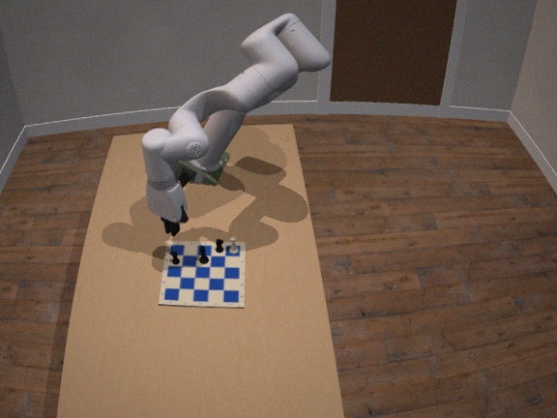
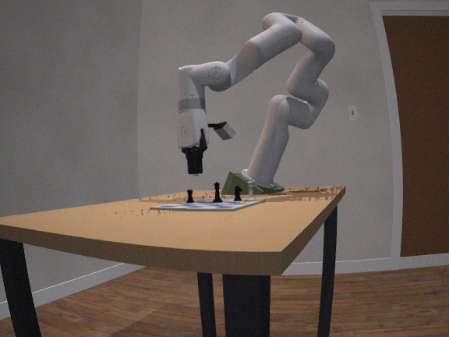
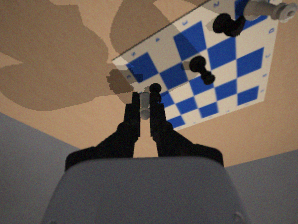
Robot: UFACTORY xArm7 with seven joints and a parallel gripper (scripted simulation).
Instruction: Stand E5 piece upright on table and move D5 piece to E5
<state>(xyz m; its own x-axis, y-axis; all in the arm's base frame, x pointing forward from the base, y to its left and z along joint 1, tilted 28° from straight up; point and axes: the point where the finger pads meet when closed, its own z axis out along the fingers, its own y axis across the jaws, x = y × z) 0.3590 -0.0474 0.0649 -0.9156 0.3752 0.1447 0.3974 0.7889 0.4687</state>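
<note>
A smooth white arm (image 2: 249, 58) of rounded, matte segments rises from a green wedge base (image 2: 234, 181) at the far edge of the table. Its black gripper (image 3: 145, 107) points straight down, raised above the far left corner of the board, with the two slim fingers clenched on a small pale piece (image 3: 144, 104) that hangs between their tips, clear of the board.

The board (image 1: 203, 300) is a thin, flat square of glossy blue and cream checks with a cream border carrying small letters and digits. Three dark pieces stand upright on it: a short pawn-like one (image 1: 175, 258) near the corner under the gripper, a taller one (image 1: 203, 254) beside it, and a third (image 1: 219, 246) on the far row. A grey-white piece (image 1: 233, 246) stands upright at the far right corner. Which lettered squares these occupy cannot be read.

The table (image 2: 218, 238) has a plain tan, wood-coloured top with a thick edge and dark, straight legs (image 2: 327, 273). Broad soft shadows of the arm fall across it. The floor (image 1: 435, 242) is of dark brown planks with visible grain. The walls (image 2: 78, 97) are flat grey with white skirting, and a brown door (image 1: 393, 48) sits in a white frame.
</note>
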